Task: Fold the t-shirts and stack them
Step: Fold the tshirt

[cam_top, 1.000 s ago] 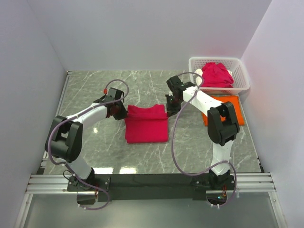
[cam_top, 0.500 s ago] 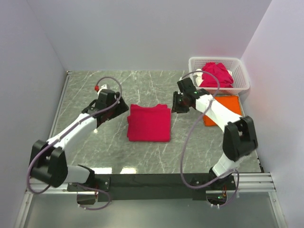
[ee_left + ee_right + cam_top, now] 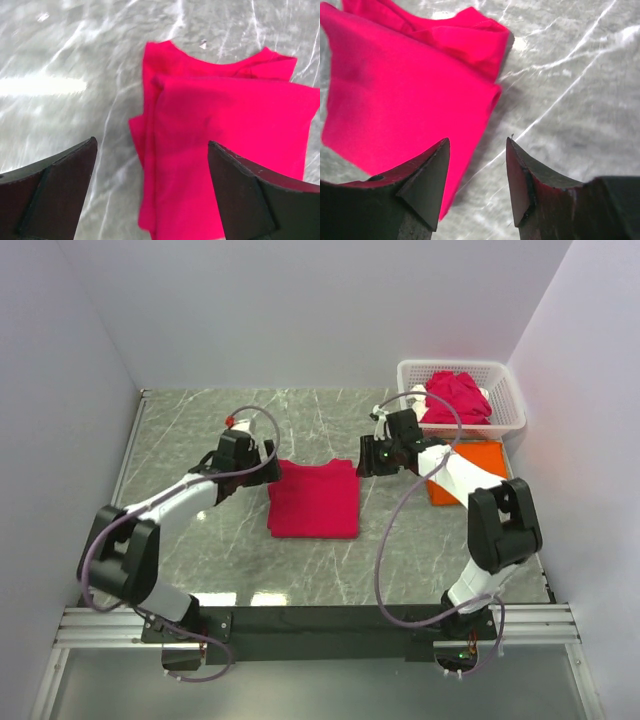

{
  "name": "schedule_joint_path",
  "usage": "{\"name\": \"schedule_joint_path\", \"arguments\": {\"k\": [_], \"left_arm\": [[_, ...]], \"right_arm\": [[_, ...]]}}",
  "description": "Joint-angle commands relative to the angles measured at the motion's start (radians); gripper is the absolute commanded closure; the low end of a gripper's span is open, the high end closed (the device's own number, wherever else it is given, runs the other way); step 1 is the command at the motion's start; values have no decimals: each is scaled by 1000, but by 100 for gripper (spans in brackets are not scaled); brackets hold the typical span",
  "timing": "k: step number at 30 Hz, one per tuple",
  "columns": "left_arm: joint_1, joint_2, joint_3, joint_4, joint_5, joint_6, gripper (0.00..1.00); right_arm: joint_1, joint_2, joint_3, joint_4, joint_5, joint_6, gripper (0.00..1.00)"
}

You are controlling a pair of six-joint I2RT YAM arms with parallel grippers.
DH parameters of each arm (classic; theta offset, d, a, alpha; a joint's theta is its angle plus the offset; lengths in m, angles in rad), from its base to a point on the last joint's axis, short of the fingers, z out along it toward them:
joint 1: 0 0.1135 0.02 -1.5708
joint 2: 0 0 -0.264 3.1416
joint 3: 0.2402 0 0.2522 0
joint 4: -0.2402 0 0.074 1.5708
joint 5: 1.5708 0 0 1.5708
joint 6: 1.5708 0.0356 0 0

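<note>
- Folded shirt (image 3: 313,500): crimson, lying flat on the counter (image 3: 190,420) at centre frame as a compact rectangle, collar edge toward the top of the frame. Layers sit roughly square. A lower layer juts out at the left and upper edges in the left wrist view.
- Left claw (image 3: 151,145): jaws spread wide and gripping nothing. It hovers at the shirt's upper-left corner, with cloth and bare counter showing between the fingers.
- Right claw (image 3: 477,141): jaws parted and empty, poised off the shirt's upper-right corner. No cloth is pinched.
- Judgement: with both claws flanking the top corners and neither holding, the shirt looks about to be gripped. Stacking is not yet done.
- Orange shirt (image 3: 497,465): flat on the counter at right of frame, partly hidden under the right arm. It is apart from the crimson one and is probably the stack base, though this cannot be confirmed.
- Basket (image 3: 460,364): white lattice, upper right, holding a heap of unfolded crimson shirts (image 3: 455,398).
- Obstructions: the right arm lies across the orange shirt and between the folded shirt and the basket. Its looping cable hangs over the counter at lower right of the folded shirt. The counter at left carries only the left arm.
</note>
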Motion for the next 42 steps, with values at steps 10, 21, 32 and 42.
{"name": "schedule_joint_path", "arguments": {"k": [10,21,32,42], "left_arm": [[55,279,225,99,265,247,7],[55,430,323,60,327,289,18],[55,500,348,49,356,296,61],[74,497,307,59,393,286,96]], "right_arm": [[-60,201,99,129,-270,-133,47],[-65,267,176,87,-310,-148,61],[-63,253,215,41,-331,-185,100],[-65,367,366,-48,-259,-116,100]]}}
